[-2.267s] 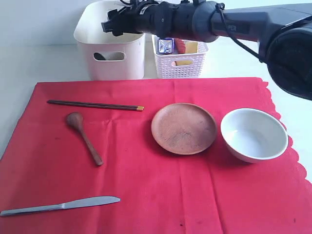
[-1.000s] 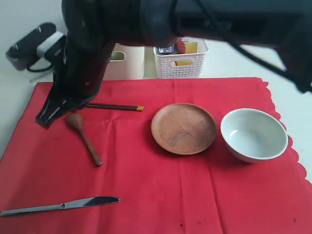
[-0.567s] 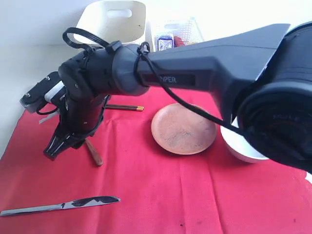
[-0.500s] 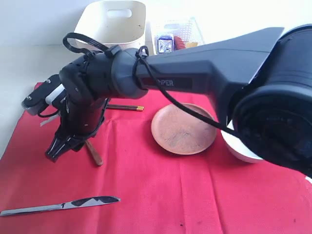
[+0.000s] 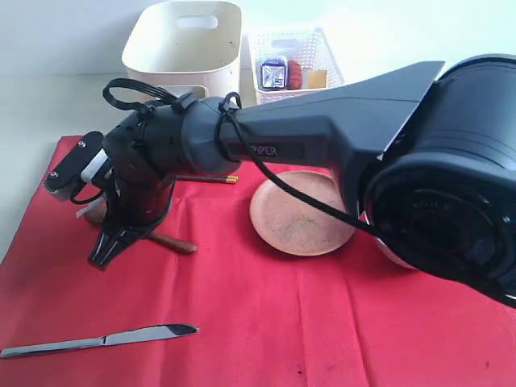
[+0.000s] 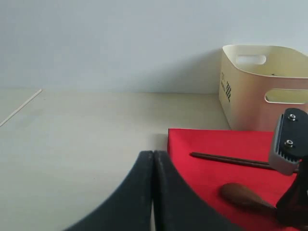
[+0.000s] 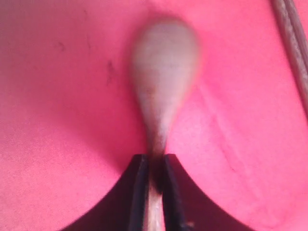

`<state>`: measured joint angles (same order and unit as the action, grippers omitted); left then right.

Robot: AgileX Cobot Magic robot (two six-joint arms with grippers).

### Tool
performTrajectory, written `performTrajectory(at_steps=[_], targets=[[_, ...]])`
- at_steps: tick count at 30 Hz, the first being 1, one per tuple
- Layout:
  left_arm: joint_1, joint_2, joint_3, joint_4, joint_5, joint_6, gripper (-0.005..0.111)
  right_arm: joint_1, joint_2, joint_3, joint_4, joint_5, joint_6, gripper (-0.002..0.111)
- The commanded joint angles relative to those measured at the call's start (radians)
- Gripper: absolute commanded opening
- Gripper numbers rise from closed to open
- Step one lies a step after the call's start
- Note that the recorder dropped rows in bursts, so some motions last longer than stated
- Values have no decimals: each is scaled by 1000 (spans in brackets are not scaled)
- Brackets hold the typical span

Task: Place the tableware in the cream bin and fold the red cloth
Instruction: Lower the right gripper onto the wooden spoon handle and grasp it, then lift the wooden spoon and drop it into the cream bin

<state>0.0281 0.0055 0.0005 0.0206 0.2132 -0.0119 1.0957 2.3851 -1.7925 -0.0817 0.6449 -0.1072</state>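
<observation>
Right jaws clamp the brown wooden spoon (image 7: 165, 67) at its neck; long axis runs straight out ahead of them, oval bowl leading. Smooth, pale brown, blurred. Left jaws pressed together.

Pale wall (image 6: 120, 38), bare off-white tabletop (image 6: 72, 144)

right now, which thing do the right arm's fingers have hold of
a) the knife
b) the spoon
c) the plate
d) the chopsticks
b: the right wrist view shows the right fingers pinched on the neck of the spoon, while the knife, chopsticks and plate lie apart from them on the cloth.
</observation>
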Motion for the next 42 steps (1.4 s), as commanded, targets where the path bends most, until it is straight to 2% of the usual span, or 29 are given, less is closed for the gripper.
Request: performTrajectory(at_steps=[1,16,23,30,34,42], targets=[[2,-6,0,-2,-2,3,0,-4,10,0,-35,13,1,0],[2,-6,0,-2,-2,3,0,-8,-147,-1,-117,19,-5,0],[2,-6,0,-2,-2,3,0,-74,-240,-1,-113,-6,1,0],[2,-6,0,-2,-2,3,0,-224,-244,-49,-56,-224,93,0],[2,-6,0,-2,-2,3,0,-265,-235,-52,70,-406,91,0],[2,-6,0,-2,-2,3,0,-311,-152,-52,87,-837,93,0]])
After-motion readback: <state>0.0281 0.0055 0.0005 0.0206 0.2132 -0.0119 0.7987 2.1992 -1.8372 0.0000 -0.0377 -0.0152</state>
